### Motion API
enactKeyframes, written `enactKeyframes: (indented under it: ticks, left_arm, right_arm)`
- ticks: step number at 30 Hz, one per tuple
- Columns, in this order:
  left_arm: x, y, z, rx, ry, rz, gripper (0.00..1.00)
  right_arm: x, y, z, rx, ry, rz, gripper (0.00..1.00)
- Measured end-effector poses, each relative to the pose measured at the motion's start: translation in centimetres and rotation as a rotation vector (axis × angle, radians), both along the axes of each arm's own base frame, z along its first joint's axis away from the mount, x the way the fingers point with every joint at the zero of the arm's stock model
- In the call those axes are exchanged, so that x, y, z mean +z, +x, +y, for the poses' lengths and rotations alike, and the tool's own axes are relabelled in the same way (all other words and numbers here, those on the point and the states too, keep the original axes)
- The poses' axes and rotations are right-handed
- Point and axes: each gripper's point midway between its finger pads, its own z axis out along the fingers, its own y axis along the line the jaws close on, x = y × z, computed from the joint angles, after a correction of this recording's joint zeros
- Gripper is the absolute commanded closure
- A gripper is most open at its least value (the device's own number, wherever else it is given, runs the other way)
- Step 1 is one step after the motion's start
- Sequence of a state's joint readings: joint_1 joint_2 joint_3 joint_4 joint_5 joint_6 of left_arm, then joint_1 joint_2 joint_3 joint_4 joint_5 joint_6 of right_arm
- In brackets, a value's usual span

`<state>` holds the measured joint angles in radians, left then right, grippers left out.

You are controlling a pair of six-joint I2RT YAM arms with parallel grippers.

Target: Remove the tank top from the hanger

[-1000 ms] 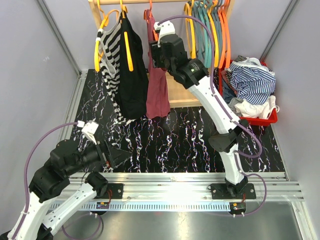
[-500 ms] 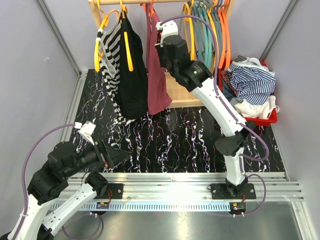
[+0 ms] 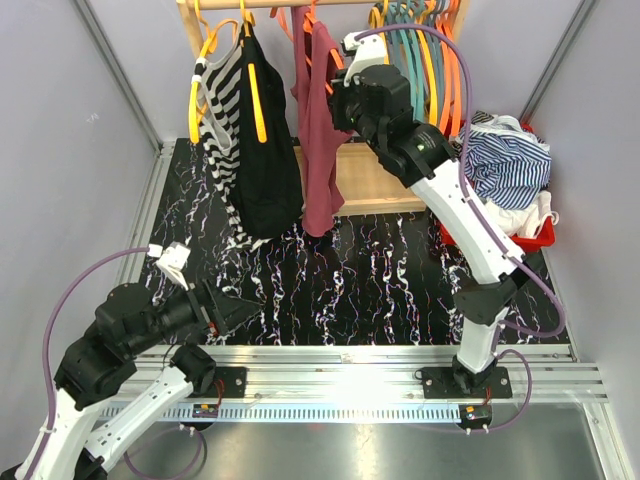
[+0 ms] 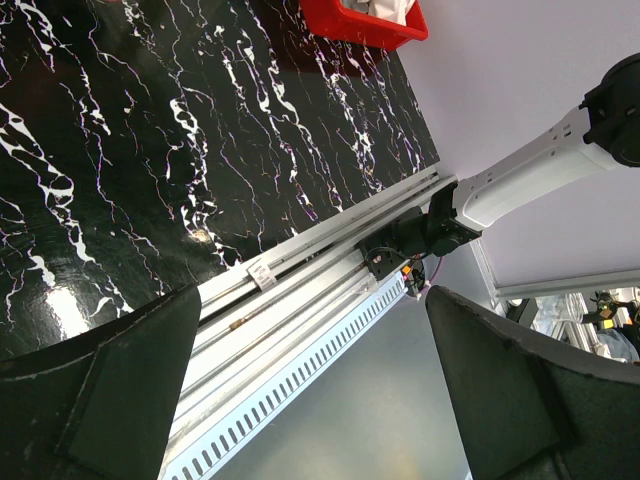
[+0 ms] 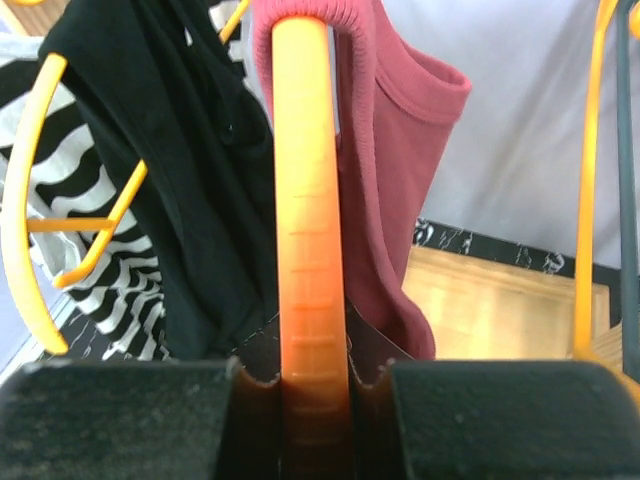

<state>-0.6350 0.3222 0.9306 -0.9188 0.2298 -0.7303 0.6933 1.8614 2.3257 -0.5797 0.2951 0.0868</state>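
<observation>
A maroon tank top point(image 3: 322, 150) hangs on an orange hanger point(image 3: 318, 45) at the wooden rack at the back. In the right wrist view the tank top's strap point(image 5: 385, 160) loops over the hanger's arm point(image 5: 310, 230). My right gripper point(image 3: 345, 100) is raised at the rack and shut on the orange hanger's arm, its jaws tight on both sides of it point(image 5: 312, 390). My left gripper point(image 3: 235, 312) is open and empty, raised well above the table's near-left edge, far from the rack; its fingers point(image 4: 120, 380) frame the metal rail.
A black garment point(image 3: 262, 150) and a striped one point(image 3: 222, 130) hang on yellow hangers left of the tank top. Several teal and orange empty hangers point(image 3: 420, 50) hang at the right. A red bin point(image 3: 505, 235) of clothes stands at the right. The wooden rack base point(image 3: 375, 185) lies behind.
My right gripper has moved right and up along the rack with the orange hanger, and the tank top swung with it. The left arm has barely moved.
</observation>
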Motion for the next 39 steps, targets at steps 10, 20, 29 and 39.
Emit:
enactKeyframes:
  ticks: [10,20,29,39]
  left_arm:
    - [2.2,0.7,-0.2,-0.005,0.019,-0.036,0.01]
    - [10.6,5.6,-2.5,-0.021,0.103,-0.206,0.01]
    - [16.0,11.7,-7.9,-0.091,0.089,-0.335,0.01]
    - [9.8,12.1,-18.2,-0.352,0.145,-0.216,0.01]
  right_arm:
    - [-0.7,-5.2,-3.9,0.012,0.027,0.047,1.00]
    - [3.5,-15.2,-9.1,0.116,0.090,0.110,1.00]
    - [-4.4,-25.7,-14.8,0.142,0.077,0.433,1.00]
    - [-11.2,-32.3,-16.3,0.171,0.142,0.712,1.00]
